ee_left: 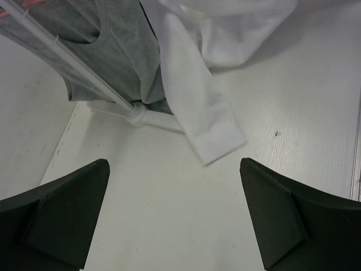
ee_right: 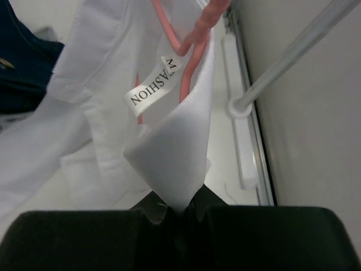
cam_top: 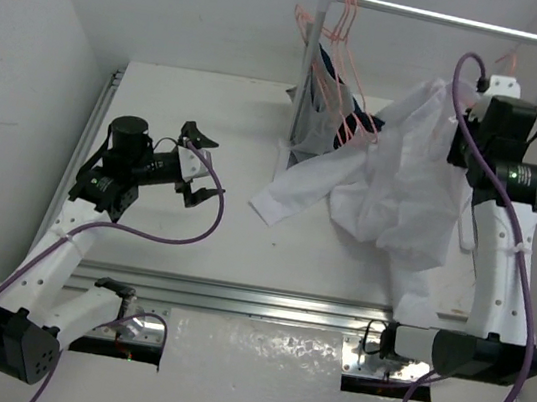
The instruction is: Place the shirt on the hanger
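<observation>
shirt (cam_top: 401,196) hangs in a crumpled drape below my right gripper (ee_right: 180,210). its lower folds are piled on the table (cam_top: 192,240), and one sleeve (ee_left: 208,124) trails out just ahead of my left gripper (ee_left: 175,226). i judge it light, soft and floppy, with no stiffness to hold a shape, so it will sag and slide off anything smooth. the collar (ee_right: 96,56), being doubled cloth, looks like the firmest place to take hold, and the shoulder seams next.

the right jaws are clenched on a pointed fold of white fabric by the collar, close beneath the label (ee_right: 151,90). the hanger (ee_right: 194,34) runs up just beyond that fold, and its pink wire seems to pass inside the neck opening. how far it sits in the shoulders i cannot tell.

the right arm (cam_top: 496,265) is reared up high, forearm near vertical, wrist close under the rail (cam_top: 457,23). the left arm (cam_top: 72,232) reaches forward. its jaws are spread wide, holding nothing, and aimed down at the table with the sleeve in front. a grey garment (ee_left: 113,51) hangs beyond it to the left.
</observation>
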Robot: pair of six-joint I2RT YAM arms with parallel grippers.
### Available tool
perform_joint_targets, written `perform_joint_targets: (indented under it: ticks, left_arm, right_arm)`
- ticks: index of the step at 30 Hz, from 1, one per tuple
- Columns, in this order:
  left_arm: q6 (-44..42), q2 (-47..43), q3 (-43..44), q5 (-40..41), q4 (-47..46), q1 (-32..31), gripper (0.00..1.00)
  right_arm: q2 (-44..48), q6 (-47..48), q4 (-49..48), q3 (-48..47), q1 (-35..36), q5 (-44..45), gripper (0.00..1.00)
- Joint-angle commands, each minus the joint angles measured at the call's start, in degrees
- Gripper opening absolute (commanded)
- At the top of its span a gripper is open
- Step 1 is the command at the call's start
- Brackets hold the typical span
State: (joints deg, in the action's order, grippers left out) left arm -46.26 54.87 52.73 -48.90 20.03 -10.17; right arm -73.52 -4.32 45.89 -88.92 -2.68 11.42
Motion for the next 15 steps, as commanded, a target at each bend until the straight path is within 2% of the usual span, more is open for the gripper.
perform_joint_targets:
  ticks: [1,11,15]
  left_arm:
    - [-0.23,-0.12,1.85,-0.84,-0.61,-0.46,0.99]
    - [0.03,0.06,2.03,-0.23,-0.79,-0.46,1.0]
    - [0.2,-0.03,1.59,0.04,-1.22,-0.46,1.0]
  right_arm:
    - [-1.8,1.5,-6.34,-9.4,-0.31,0.62,0.0]
    - [-5.58,7.03,-8.27,-20.31,-0.4,3.16,0.0]
    - [-6.99,8.1,-12.04,-20.33,-0.75,2.74,0.0]
